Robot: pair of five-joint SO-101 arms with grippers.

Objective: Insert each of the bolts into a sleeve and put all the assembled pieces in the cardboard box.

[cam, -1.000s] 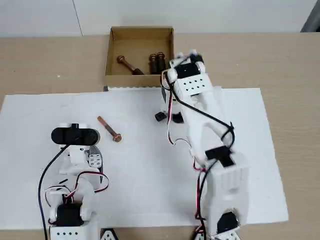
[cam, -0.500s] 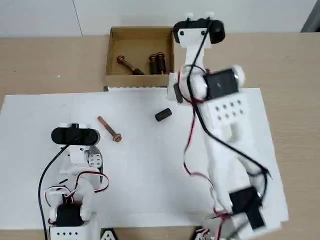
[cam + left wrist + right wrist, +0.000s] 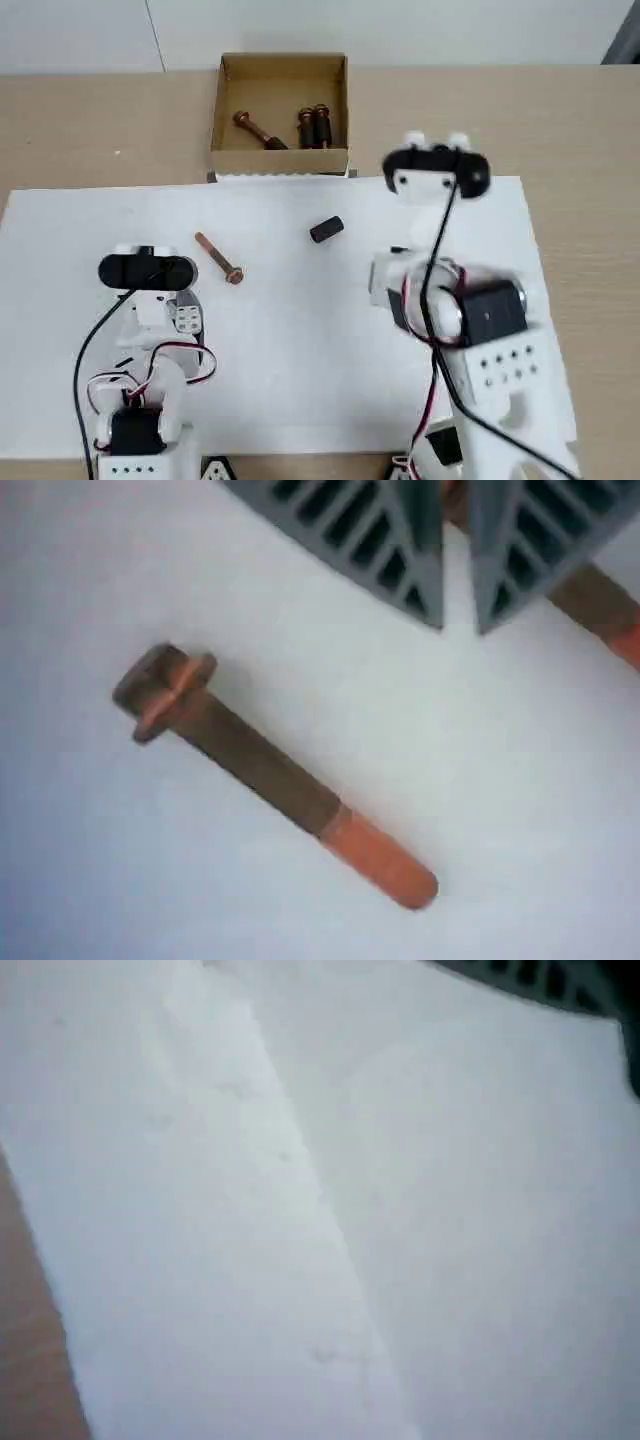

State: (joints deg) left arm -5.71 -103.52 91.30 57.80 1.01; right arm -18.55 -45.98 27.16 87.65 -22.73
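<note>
Rust-brown bolt (image 3: 270, 770) lies bare near your left end effector (image 3: 458, 625), narrow and empty, because its sleeve (image 3: 326, 229) sits well apart.

I see a brown bolt (image 3: 240, 745) with an orange tip, a black sleeve (image 3: 326, 229), a tan cardboard box (image 3: 283, 160) and white paper (image 3: 290, 360).

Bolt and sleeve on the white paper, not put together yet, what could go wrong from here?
The black sleeve lies on its side on the white paper; being round, it may roll if nudged during a grasp.
The bolt lies flat, apart from the sleeve; an off-centre pinch could skew it and hinder insertion.
The cardboard box already holds pieces; another dropped in might land on them.
</note>
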